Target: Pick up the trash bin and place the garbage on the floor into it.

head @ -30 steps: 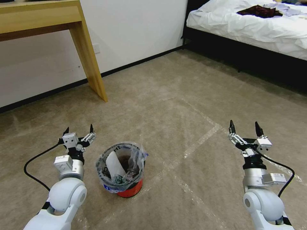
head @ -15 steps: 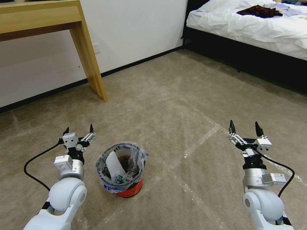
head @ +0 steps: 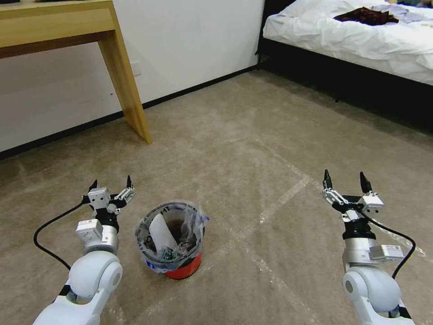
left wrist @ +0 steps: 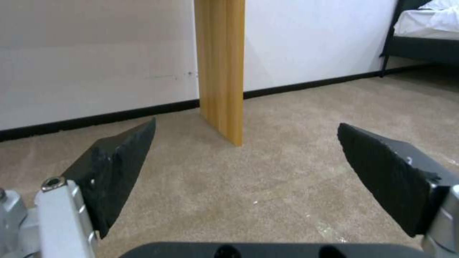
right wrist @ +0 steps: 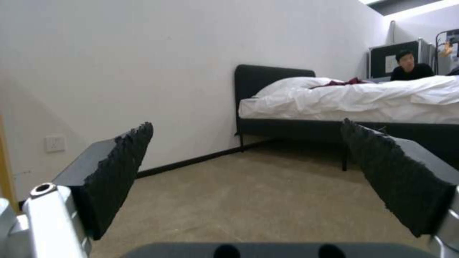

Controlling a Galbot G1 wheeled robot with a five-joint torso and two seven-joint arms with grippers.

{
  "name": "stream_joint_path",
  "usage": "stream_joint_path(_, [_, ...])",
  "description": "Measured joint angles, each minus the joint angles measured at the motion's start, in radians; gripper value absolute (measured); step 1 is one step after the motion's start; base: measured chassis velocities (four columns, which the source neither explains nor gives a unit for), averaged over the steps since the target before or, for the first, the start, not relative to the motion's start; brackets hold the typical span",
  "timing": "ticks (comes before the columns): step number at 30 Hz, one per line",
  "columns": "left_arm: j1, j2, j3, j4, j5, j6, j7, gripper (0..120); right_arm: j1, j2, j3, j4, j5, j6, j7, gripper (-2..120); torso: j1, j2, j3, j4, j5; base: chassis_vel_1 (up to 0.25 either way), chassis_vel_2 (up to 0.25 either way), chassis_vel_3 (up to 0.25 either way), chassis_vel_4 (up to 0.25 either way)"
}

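nothing moved | trash bin [head: 173,241] just right of left end effector [head: 111,185] | both end effectors apart

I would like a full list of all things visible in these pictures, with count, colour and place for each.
trash bin: one, red, clear bag lining, on the floor between the arms, nearer the left one
garbage: several pieces, white and mixed, inside the bin
floor: one, beige carpet with clear tape lines
table: one, light wood, far left by the wall
bed: one, white bedding on a black frame, far right
dark cloth: one, dark red, on the bed
left gripper: jaws open, left of the bin
right gripper: jaws open, over the carpet at right
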Motion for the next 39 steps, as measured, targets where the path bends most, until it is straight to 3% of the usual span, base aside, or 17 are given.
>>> stream_joint_path(39, [0.000, 0.000, 0.000, 0.000, 0.000, 0.000, 0.000, 100, 0.000, 0.000, 0.000, 0.000, 0.000, 0.000, 0.000, 100, 0.000, 0.000, 0.000, 0.0000, 0.0000, 0.000, 0.000, 0.000, 0.000])
